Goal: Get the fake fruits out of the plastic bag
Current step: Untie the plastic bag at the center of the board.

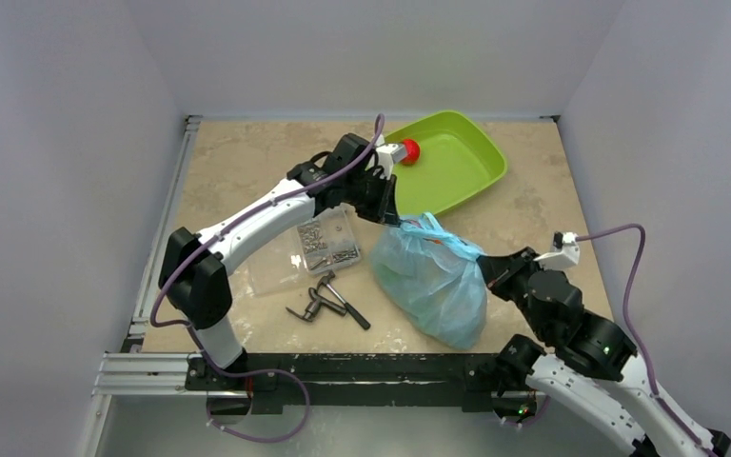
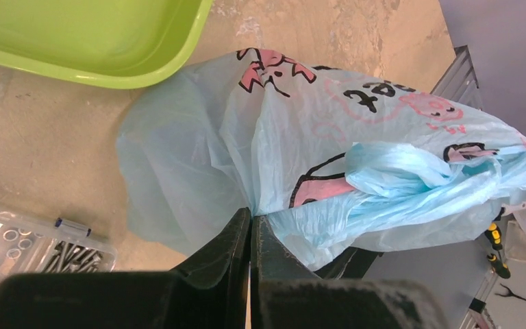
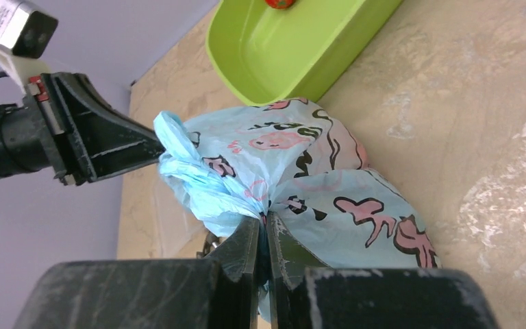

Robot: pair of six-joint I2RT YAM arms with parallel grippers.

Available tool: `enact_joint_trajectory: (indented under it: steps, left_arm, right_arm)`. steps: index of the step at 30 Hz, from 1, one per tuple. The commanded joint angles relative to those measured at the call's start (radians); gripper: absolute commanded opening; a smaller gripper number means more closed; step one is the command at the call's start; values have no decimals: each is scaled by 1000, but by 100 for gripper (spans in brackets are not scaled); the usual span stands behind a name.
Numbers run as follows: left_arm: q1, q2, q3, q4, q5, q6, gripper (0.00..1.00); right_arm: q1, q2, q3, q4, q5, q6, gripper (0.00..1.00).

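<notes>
Left gripper (image 2: pixel 250 223) and right gripper (image 3: pixel 266 226) each pinch plastic bag (image 1: pixel 433 276) film, jaws pressed together. Bag stretches between them, probably to spread its mouth. Bag contents hidden.

one plastic bag (image 1: pixel 433 281), one green tray (image 1: pixel 471 157), one red fruit (image 1: pixel 410 151)

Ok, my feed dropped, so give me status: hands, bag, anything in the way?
Left hand shut on plastic bag; right hand shut on it too. Contents hidden. Metal tools lie beside it, apart.
</notes>
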Motion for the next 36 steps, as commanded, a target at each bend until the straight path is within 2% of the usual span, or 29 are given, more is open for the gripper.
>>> enact_joint_trajectory:
  steps: [1,2,3,5,7,9,10,12,15,17,20,26,28,30,31,32,36]
  left_arm:
    - [16,13,-6,19,31,-36,0]
    - [15,13,-6,23,45,-39,0]
    - [15,11,-7,29,56,-41,0]
    - [15,9,-7,38,77,-43,0]
    - [13,3,-11,52,100,-44,0]
    - [14,-5,-17,61,106,-44,0]
    - [11,-12,-22,64,105,-42,0]
    - [12,-21,-23,66,97,-34,0]
    - [11,-31,-22,66,97,-33,0]
    - [11,-35,-24,66,97,-32,0]
    - [11,-41,-22,60,90,-22,0]
    - [-9,-108,-28,54,3,53,1]
    - [-27,-150,-50,78,-24,83,20]
    - [-49,-188,-73,103,-61,112,44]
    - [-62,-207,-81,110,-78,130,51]
    - [-76,-224,-89,116,-101,151,57]
    - [-149,-301,-144,183,-223,236,68]
  right_arm:
    - [-2,40,36,-89,132,58,7]
    - [-2,69,62,-107,128,37,14]
    - [-2,97,83,-110,118,5,25]
    - [-2,158,114,-30,37,-135,49]
    - [-2,246,156,29,-66,-254,66]
    - [-4,335,215,37,-138,-345,77]
    - [-3,387,253,6,-143,-371,81]
    - [-2,481,322,-55,-123,-418,94]
    - [-3,615,383,-120,-131,-499,97]
    - [-2,699,424,-196,-52,-489,97]
    - [-2,776,461,-252,19,-469,92]
    - [-2,670,395,-105,-44,-486,90]
    - [-2,617,364,-52,-95,-488,90]
    - [-2,562,345,-22,-118,-474,91]
    - [-2,532,339,-22,-116,-456,91]
    - [-2,503,332,-27,-109,-430,92]
    - [-2,361,286,-21,-64,-346,92]
